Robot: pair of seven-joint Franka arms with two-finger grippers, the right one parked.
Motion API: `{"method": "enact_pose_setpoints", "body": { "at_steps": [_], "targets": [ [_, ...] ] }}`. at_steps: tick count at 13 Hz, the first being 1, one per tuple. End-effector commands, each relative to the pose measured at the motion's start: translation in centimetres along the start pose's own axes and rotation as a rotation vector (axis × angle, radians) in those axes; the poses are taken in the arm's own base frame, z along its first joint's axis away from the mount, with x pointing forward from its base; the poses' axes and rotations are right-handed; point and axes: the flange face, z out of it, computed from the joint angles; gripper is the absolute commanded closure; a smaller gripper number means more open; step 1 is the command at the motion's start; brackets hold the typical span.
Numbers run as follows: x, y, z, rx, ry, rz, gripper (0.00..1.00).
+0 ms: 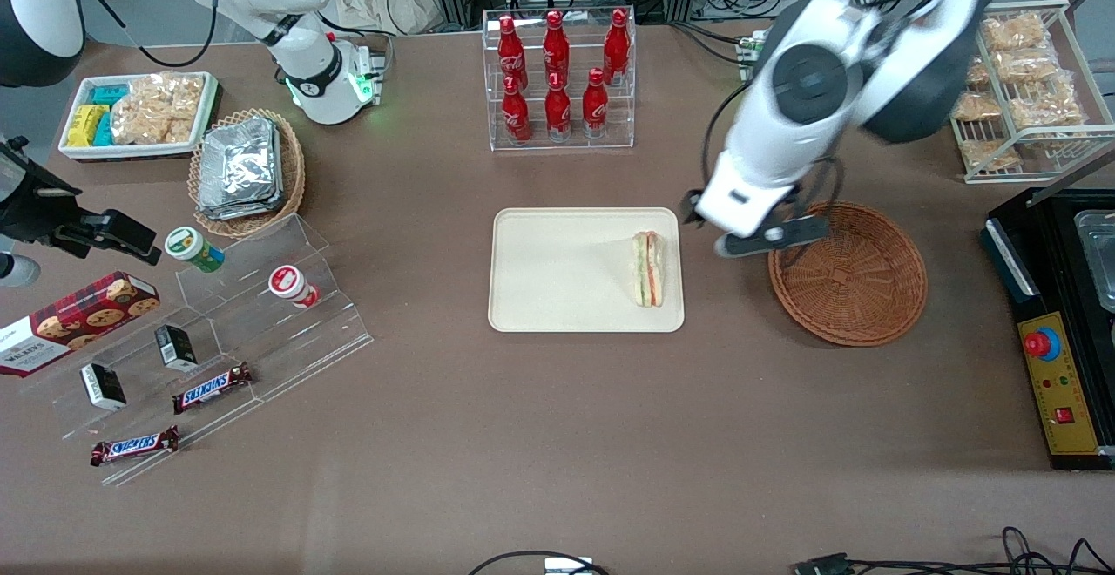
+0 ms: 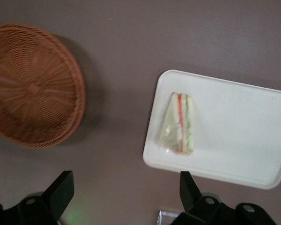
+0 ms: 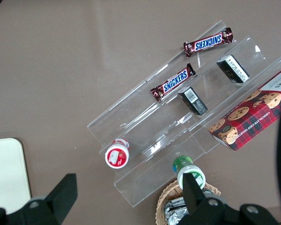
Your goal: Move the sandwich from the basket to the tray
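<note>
- Sandwich (image 1: 648,268) lies flat on the tray (image 1: 557,270), at the tray's end nearest the basket (image 1: 849,274); its layered cut edge of green and pink-orange faces up, and in the left wrist view the sandwich (image 2: 179,124) shows a clear wrap over pale bread
- tray sits on the brown table (image 1: 557,436), about midway along it; the rest of the tray (image 2: 239,131) is bare cream surface
- basket, reddish-brown wicker, stands beside the tray toward the working arm's end of the table, apart from it with a strip of table between; in the left wrist view the basket (image 2: 30,86) holds nothing
- hand (image 1: 756,228) of the left arm hangs above the strip between tray and basket, over the basket's rim nearest the tray; it touches neither
- fingers (image 2: 61,190) are spread wide apart with nothing between them; only table shows in the gap
- rack of red bottles (image 1: 557,78) stands farther from the front camera than the tray
- tan basket of foil packs (image 1: 244,170) and a clear stepped display (image 1: 226,340) with Snickers bars (image 1: 212,388) lie toward the parked arm's end
- wire shelf of snack bags (image 1: 1019,78) stands farther from the front camera than the reddish-brown basket
</note>
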Motion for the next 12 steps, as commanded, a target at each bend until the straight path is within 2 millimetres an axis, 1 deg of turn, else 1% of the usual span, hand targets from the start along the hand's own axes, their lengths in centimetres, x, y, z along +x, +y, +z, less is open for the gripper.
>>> {"method": "enact_pose_setpoints", "body": {
  "at_steps": [1,2,3,4,5,6,7,9,10,12],
  "targets": [
    [2.9,-10.1,-3.3,-0.043,-0.022,-0.02,0.0],
    [3.5,-13.7,-3.5,-0.051,-0.012,-0.002,0.0],
    [3.8,-15.9,-3.8,-0.053,-0.001,0.013,0.0],
    [4.1,-17.1,-4.1,-0.057,0.007,0.011,0.0],
    [4.7,-18.7,-4.5,-0.063,0.016,0.02,0.0],
    [5.0,-19.4,-5.3,-0.066,0.033,0.075,0.0],
    [5.2,-19.6,-5.6,-0.069,0.039,0.087,0.0],
    [5.3,-19.6,-6.2,-0.071,0.051,0.084,0.0],
    [5.5,-19.6,-6.1,-0.067,0.053,0.087,0.0],
    [6.0,-20.1,-6.6,-0.015,0.081,0.086,0.0]
  ]
}}
